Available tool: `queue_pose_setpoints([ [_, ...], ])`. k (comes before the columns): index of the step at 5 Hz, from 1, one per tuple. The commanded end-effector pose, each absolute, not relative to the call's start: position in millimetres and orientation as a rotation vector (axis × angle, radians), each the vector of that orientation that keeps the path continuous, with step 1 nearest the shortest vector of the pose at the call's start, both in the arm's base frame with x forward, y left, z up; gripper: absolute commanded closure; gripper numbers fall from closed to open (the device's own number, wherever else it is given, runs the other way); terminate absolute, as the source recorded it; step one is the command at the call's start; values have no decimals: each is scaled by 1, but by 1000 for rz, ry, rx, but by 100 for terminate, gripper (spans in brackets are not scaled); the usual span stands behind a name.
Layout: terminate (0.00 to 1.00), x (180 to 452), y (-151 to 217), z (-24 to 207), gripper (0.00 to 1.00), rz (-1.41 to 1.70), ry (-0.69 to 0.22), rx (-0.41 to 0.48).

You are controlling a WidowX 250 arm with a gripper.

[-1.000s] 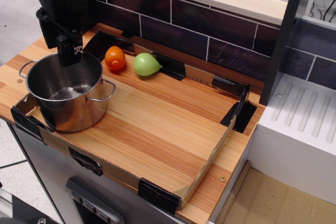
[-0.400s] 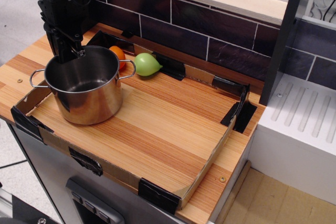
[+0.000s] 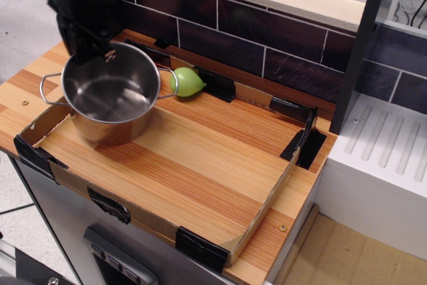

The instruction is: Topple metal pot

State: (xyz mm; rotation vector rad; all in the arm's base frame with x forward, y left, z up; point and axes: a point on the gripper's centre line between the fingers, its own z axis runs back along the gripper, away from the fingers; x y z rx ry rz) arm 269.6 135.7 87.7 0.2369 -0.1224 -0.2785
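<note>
The metal pot (image 3: 110,95) is a shiny steel pot with two wire loop handles. It hangs at the back left of the wooden board, tilted with its open mouth turned up and toward the front, and its base looks raised off the wood. My black gripper (image 3: 100,53) comes down from the top left and is shut on the pot's far rim. The pot's inside is empty.
A green toy fruit (image 3: 187,81) lies just right of the pot, near its right handle. The orange toy fruit is hidden behind the pot. A low cardboard wall (image 3: 267,198) with black tape corners rings the board. A dark tiled wall (image 3: 267,38) stands behind, a white unit (image 3: 380,165) at right.
The pot has been taken by its far rim, moved back and right from the front-left corner, raised, and tipped toward the front. It now covers the orange fruit.
</note>
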Motion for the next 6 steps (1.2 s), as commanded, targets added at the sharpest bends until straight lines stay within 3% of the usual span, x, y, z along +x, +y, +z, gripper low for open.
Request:
queue_pose_setpoints([
  [1,0,275,107,128,100,-206,-334,499],
  [2,0,265,88,123,100,-225,-476,673],
  [3,0,261,77,108,100,-260,-569,766],
  [4,0,258,74,98,100,-288,-556,777],
  [5,0,252,71,94,100,-307,-467,745],
  [6,0,248,69,99,0,-284,-358,680],
])
